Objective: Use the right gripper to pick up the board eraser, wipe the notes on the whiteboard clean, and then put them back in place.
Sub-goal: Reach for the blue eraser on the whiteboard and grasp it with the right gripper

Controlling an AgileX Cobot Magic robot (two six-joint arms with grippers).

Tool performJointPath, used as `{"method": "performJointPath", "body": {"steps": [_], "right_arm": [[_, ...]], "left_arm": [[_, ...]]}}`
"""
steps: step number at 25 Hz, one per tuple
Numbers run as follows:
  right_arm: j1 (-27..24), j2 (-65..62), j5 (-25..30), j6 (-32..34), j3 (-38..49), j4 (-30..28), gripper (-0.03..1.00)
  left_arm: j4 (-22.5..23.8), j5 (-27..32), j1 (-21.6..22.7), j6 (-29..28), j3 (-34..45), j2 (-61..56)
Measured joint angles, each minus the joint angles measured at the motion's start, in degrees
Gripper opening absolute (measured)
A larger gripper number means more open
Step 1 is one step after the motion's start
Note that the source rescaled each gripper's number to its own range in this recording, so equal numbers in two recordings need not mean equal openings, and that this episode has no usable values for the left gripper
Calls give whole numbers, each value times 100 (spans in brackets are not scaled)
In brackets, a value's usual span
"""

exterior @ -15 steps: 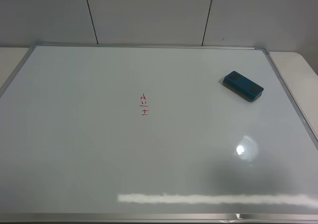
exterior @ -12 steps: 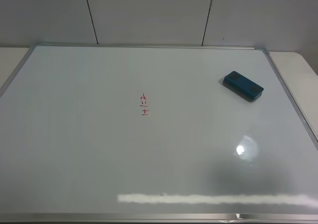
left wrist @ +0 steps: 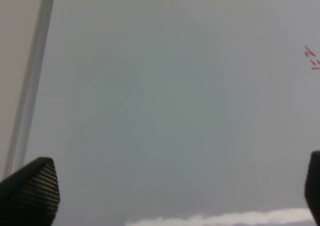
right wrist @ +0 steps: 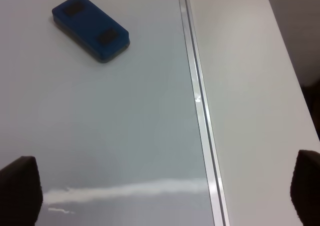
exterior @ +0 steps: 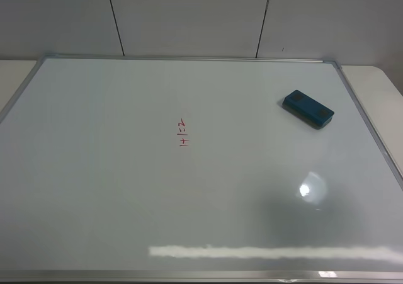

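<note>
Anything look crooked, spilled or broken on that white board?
Nothing spilled or broken that I can see. The board eraser lies at a slant to the frame of the whiteboard, near its right edge. The red notes mid-board run sideways in the high view. The bright streak along the near edge looks like glare.

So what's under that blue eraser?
Only the whiteboard: the eraser lies flat on it near its right edge. The patch beneath is covered, so any marks there cannot be seen. The red writing sits apart, toward the middle.
</note>
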Motion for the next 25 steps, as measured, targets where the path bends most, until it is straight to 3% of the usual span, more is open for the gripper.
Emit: {"method": "performJointPath", "body": {"steps": [11, 19, 25], "right_arm": [[0, 2609, 17, -201, -1278, 23, 100], [0, 5048, -64, -1585, -2510, 612, 100], [17, 6445, -597, -3074, -3189, 1483, 100]], "left_arm": [[0, 0, 0, 0, 0, 0], [0, 0, 0, 0, 0, 0], [0, 0, 0, 0, 0, 0]]}}
